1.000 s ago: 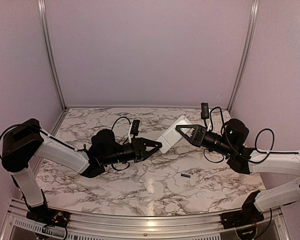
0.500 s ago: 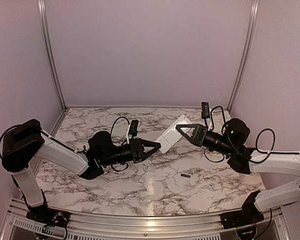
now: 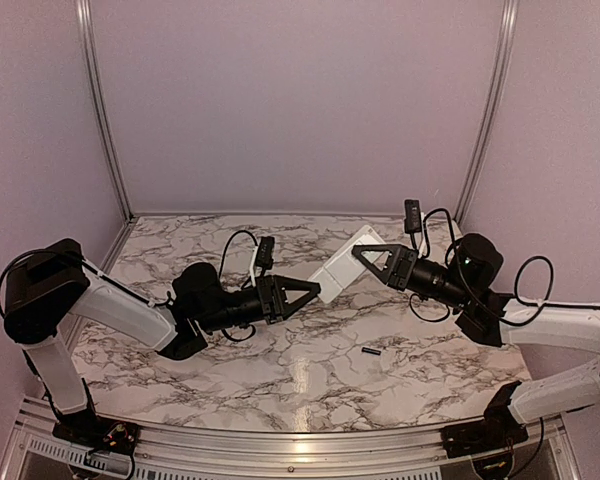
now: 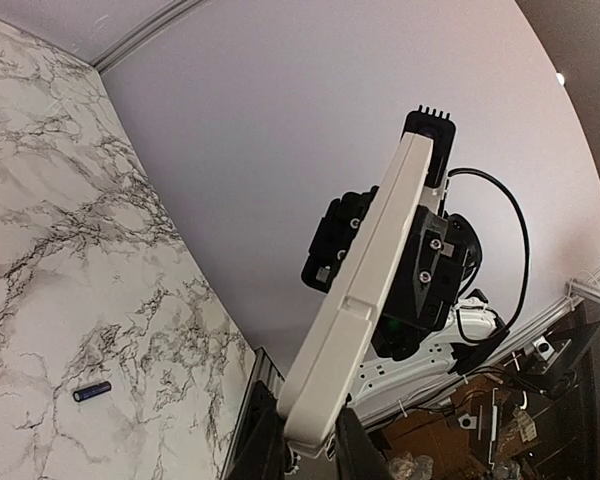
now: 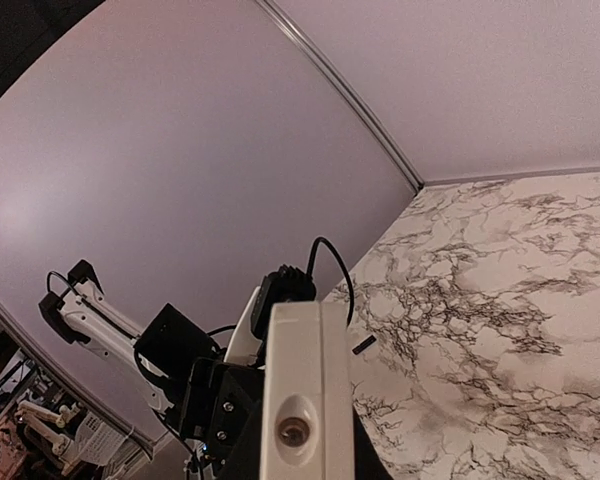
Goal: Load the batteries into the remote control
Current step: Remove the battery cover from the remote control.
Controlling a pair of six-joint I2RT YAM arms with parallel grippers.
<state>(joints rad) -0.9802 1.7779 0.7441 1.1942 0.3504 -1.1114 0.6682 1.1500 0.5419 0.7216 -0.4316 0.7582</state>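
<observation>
left pincer [image 3: 314, 287] grips remote [image 3: 340, 270] | right pincer [image 3: 359, 251] grips its other end | we see one battery [image 3: 371, 352] on worktop [image 3: 280, 372] near right pincer

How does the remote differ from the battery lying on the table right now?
The remote control is white, long and flat; the battery is black, a tiny cylinder and far shorter. The remote control is held tilted above the table, gripped at one end by the left gripper and at the other by the right gripper; the battery lies loose on the marble, touched by neither. Both are elongated.
</observation>
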